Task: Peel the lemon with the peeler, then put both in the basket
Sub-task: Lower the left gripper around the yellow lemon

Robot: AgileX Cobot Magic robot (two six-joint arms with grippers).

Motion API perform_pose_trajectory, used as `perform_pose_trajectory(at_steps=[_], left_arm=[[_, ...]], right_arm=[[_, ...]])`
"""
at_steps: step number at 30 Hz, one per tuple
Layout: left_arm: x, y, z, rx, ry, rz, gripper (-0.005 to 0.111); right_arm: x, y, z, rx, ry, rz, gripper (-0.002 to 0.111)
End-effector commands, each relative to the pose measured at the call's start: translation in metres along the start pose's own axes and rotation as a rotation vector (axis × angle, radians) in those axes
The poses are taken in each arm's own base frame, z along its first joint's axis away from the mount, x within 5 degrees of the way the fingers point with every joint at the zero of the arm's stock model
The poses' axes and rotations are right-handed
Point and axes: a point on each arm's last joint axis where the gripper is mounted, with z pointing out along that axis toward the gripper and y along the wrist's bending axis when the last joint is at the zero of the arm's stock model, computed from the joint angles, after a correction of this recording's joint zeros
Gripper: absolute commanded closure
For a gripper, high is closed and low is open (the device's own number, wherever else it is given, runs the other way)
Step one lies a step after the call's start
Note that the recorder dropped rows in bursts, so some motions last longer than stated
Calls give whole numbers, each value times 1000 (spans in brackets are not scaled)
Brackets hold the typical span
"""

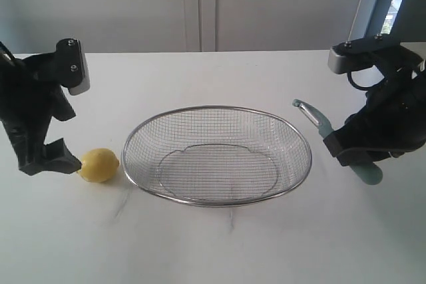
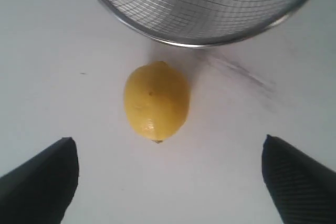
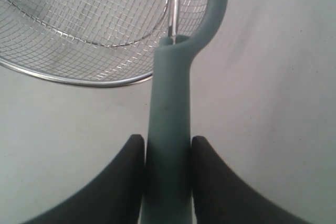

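Here the peeler point(image 3: 169, 93) is cut off at its head in the wrist view; its teal handle is pinched by the right gripper point(image 3: 167, 140). The smooth yellow lemon point(image 2: 156, 102) is seen untouched ahead of the widely spread left gripper point(image 2: 168, 140).

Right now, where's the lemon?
Exterior view: the lemon lies on the table at the left, close beside the basket, outside its rim, just ahead of the open left fingers.

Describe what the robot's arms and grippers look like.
Both arms are black. The left gripper and right gripper have wedge-shaped black fingers tapering to blunt tips. A silver-grey box sits on each wrist; a black cable loops beside the right one.
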Motion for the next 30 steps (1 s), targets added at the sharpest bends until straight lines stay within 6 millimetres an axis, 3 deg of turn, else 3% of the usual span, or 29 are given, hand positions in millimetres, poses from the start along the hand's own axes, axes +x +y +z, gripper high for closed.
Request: perform_pose_trajectory(at_steps=[1, 12, 30], left_arm=[[3, 0, 12, -107, -54, -22, 10], [-3, -7, 16, -58, -166, -194, 10], [-4, -4, 16, -84, -182, -207, 10]], right_arm=[[0, -1, -2, 4, -12, 6, 108], [0, -1, -2, 3, -15, 8, 108], [0, -1, -2, 3, -15, 8, 108]])
